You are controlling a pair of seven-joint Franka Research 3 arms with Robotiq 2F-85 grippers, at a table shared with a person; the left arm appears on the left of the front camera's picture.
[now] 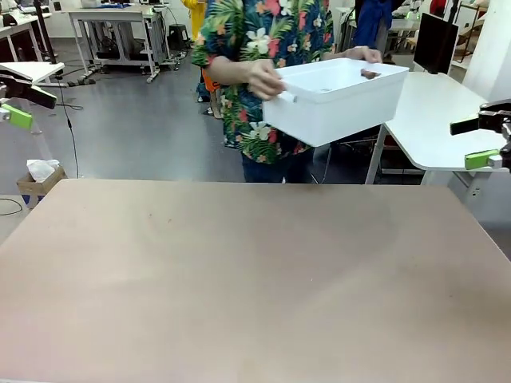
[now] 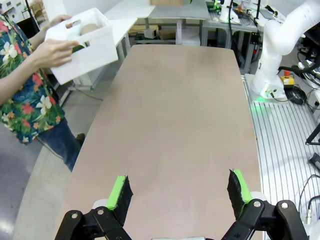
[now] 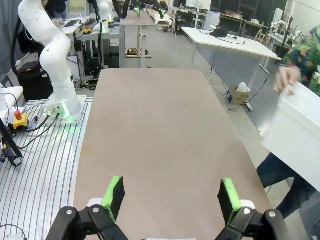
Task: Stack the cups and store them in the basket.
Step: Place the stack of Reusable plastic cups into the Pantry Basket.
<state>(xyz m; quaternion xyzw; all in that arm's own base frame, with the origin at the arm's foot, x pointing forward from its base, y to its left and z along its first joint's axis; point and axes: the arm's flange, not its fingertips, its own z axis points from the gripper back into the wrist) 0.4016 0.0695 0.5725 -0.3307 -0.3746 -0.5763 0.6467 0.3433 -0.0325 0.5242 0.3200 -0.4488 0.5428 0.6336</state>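
A person at the far side holds the white basket (image 1: pixel 335 104) in both hands, in the air beyond the table's far edge. A brown cup (image 1: pixel 369 73) peeks over its rim, and in the left wrist view a tan cup (image 2: pixel 89 29) lies inside the basket (image 2: pixel 85 52). One wall of the basket (image 3: pixel 295 130) shows at the right wrist view's edge. My left gripper (image 1: pixel 20 104) hangs open at the far left, off the table, and its fingers (image 2: pixel 179 192) stand wide apart over bare tabletop. My right gripper (image 1: pixel 479 142) is open at the far right, with nothing between its fingers (image 3: pixel 171 196).
The brown table (image 1: pixel 255 279) stretches wide in front of me. A white side table (image 1: pixel 435 120) stands behind it at the right. A cardboard box (image 1: pixel 36 179) sits on the floor at the left. The person's hand (image 1: pixel 263 78) grips the basket's near end.
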